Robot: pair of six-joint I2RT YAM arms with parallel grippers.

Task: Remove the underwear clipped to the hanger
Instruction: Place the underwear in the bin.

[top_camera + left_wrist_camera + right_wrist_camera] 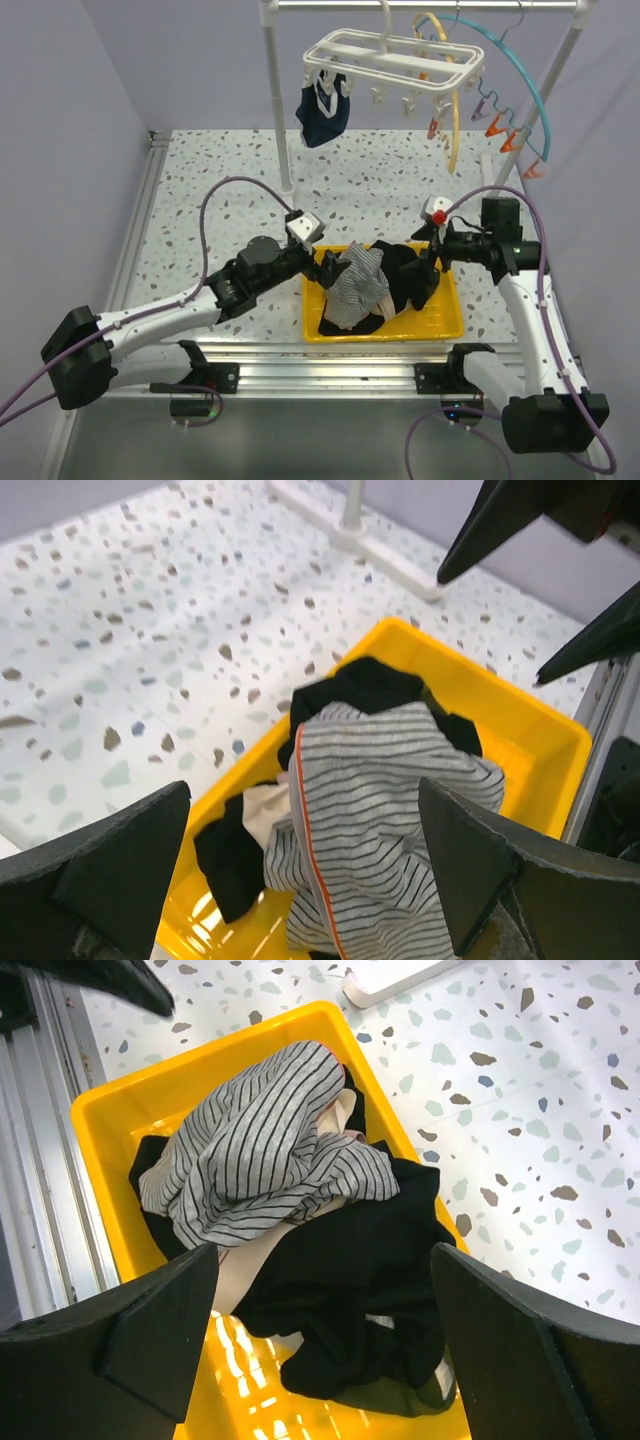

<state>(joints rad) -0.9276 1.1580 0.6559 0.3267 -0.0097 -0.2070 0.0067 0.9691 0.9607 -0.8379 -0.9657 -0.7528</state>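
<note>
Top view first. Shows the left gripper [323, 263] at the left rim of the yellow tray [440, 330] and the right gripper [432, 262] over its right end, with the heap between them. Puts the grey striped underwear [355, 285] just ahead of the left gripper and the black underwear [405, 275] just below the right one. Alone reveals the navy underwear [323, 110], clipped to the white hanger [395, 55], far beyond and above both grippers.

Left wrist view next. Confirms the left gripper [305, 790] spread wide and gripping nothing, with the striped piece [380, 810] directly ahead and below. Adds black cloth [370, 685] just beyond it, and the right gripper's parted fingers [500, 520] past the tray's far rim [520, 730].

Right wrist view last. Shows the right gripper [322, 1260] likewise spread wide with nothing held, above the black piece [370, 1290], with the striped piece [260, 1150] further ahead. Shows a pale piece [235, 1280] beside the left finger, also visible from above.
</note>
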